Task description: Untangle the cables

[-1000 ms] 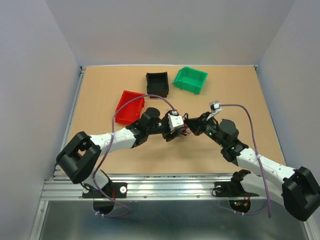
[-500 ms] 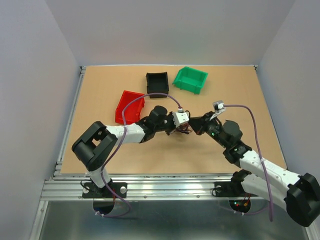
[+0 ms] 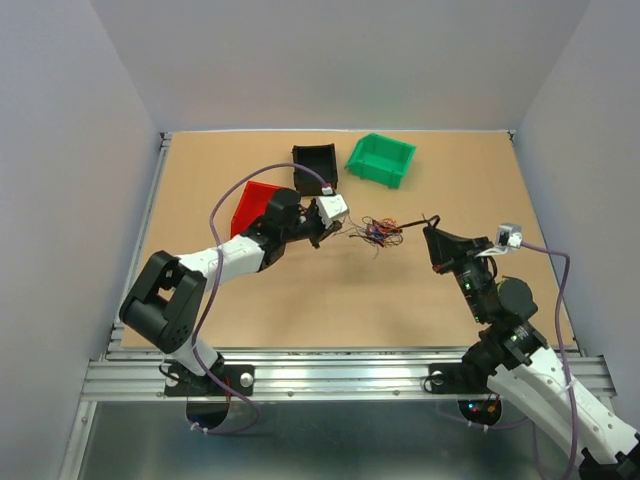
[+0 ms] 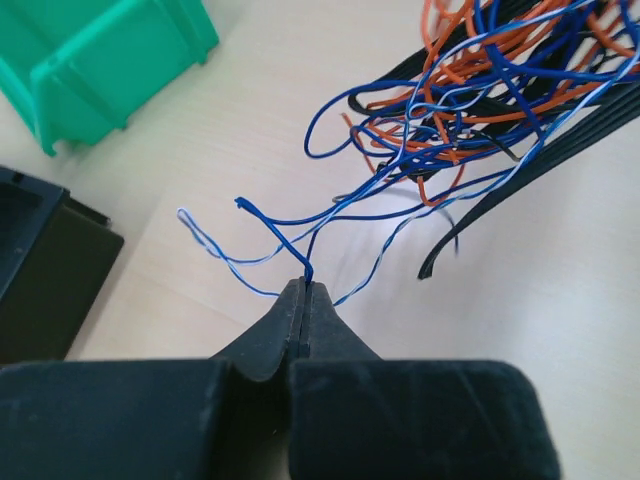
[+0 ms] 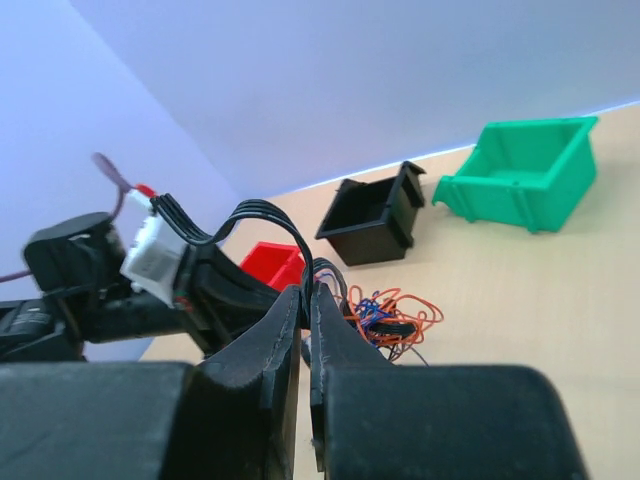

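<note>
The cables (image 3: pixel 375 232) formed one loose knot near the middle of the table (image 3: pixel 200 180), between the two arms and in front of the red bin (image 3: pixel 252 208), black bin (image 3: pixel 315 166) and green bin (image 3: pixel 380 160). The left gripper (image 4: pixel 305 290) was pressed together on a single blue wire (image 4: pixel 272 227). The right gripper (image 5: pixel 308 288) was clamped on a band of black strands (image 5: pixel 250 210). Gripping from opposite sides presumably allowed one strand to be drawn out against the other. The overhead view showed this spacing. The left wrist view alone distinguished the blue, orange and black strands, and the right wrist view confirmed the black band at its tips.
</note>
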You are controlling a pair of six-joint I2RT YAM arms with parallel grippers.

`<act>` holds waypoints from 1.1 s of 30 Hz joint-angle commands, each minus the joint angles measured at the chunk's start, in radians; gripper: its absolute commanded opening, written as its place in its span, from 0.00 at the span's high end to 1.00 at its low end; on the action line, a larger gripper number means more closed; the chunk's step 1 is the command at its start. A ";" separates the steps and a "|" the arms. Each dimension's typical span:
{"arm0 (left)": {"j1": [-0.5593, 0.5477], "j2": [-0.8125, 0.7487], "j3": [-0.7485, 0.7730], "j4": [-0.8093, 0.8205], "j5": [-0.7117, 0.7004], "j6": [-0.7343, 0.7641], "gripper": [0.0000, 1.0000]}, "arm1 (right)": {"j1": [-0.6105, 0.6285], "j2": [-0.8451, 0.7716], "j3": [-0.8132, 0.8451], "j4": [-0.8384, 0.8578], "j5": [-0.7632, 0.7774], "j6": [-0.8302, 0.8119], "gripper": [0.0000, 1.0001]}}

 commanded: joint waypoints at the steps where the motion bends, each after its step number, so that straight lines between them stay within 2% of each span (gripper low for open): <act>1: -0.006 -0.061 0.018 -0.010 0.070 -0.014 1.00 | -0.001 -0.075 -0.007 -0.143 0.099 -0.039 1.00; 6: 0.074 -0.109 0.027 -0.010 0.064 -0.070 1.00 | -0.001 -0.133 -0.004 -0.247 0.196 -0.042 0.99; 7: 0.090 -0.124 0.027 -0.013 0.084 -0.086 1.00 | -0.001 -0.135 -0.012 -0.247 0.194 -0.044 0.95; 8: 0.091 -0.133 0.025 -0.019 0.096 -0.081 1.00 | -0.001 -0.132 -0.013 -0.249 0.179 -0.052 0.90; 9: 0.091 -0.142 0.021 -0.028 0.112 -0.074 1.00 | -0.003 -0.122 -0.013 -0.247 0.155 -0.059 0.79; 10: 0.091 -0.150 0.016 -0.047 0.136 -0.067 1.00 | -0.003 -0.098 -0.010 -0.247 0.098 -0.067 0.73; 11: 0.091 -0.164 0.013 -0.056 0.193 -0.052 1.00 | -0.001 -0.078 -0.004 -0.247 0.070 -0.084 0.61; 13: 0.086 -0.172 0.019 -0.110 0.272 -0.016 1.00 | -0.001 -0.009 0.004 -0.247 -0.004 -0.095 0.52; 14: 0.081 -0.173 0.025 -0.129 0.294 -0.005 1.00 | -0.003 0.017 0.011 -0.247 -0.034 -0.098 0.43; 16: 0.069 -0.172 0.039 -0.183 0.329 0.024 1.00 | -0.001 0.081 0.016 -0.241 -0.097 -0.116 0.37; 17: 0.065 -0.170 0.039 -0.192 0.340 0.044 1.00 | -0.001 0.152 0.019 -0.237 -0.176 -0.124 0.33; 18: 0.054 -0.170 0.039 -0.208 0.342 0.055 1.00 | -0.001 0.199 0.020 -0.214 -0.248 -0.134 0.31; 19: 0.054 -0.170 0.038 -0.212 0.342 0.063 1.00 | -0.001 0.242 0.022 -0.192 -0.249 -0.142 0.30; 20: 0.043 -0.170 0.039 -0.219 0.342 0.072 1.00 | 0.000 0.328 0.017 -0.134 -0.332 -0.151 0.27; 23: 0.035 -0.175 0.042 -0.237 0.346 0.080 1.00 | -0.001 0.448 -0.001 0.004 -0.414 -0.168 0.23; 24: 0.035 -0.179 0.042 -0.243 0.351 0.083 1.00 | -0.001 0.521 -0.007 0.098 -0.419 -0.173 0.23; 26: 0.034 -0.190 0.035 -0.246 0.362 0.094 1.00 | -0.001 0.645 0.016 0.179 -0.430 -0.179 0.23; 33: 0.029 -0.190 0.038 -0.281 0.386 0.138 1.00 | -0.001 0.908 0.120 0.325 -0.441 -0.162 0.27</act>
